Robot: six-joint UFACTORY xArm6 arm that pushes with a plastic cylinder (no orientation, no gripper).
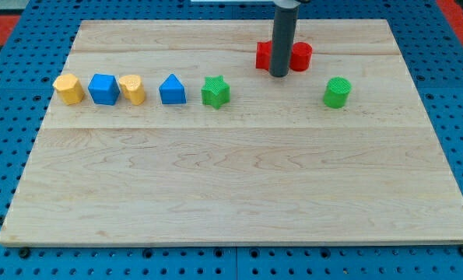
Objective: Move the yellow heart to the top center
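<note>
The yellow heart (pixel 132 89) lies at the board's left, in a row between a blue cube (pixel 103 89) and a blue triangular block (pixel 172 90). My tip (pixel 280 75) rests on the board at the top, right of centre. It stands just in front of two red blocks, one to its left (pixel 263 56) and one to its right (pixel 300 56), and the rod partly hides both. The tip is far to the right of the yellow heart and touches none of the row's blocks.
A yellow hexagon-like block (pixel 68 89) ends the row at the far left. A green star (pixel 215 92) sits right of the blue triangular block. A green cylinder (pixel 337 92) stands alone at the right. The wooden board (pixel 239 187) lies on a blue pegboard.
</note>
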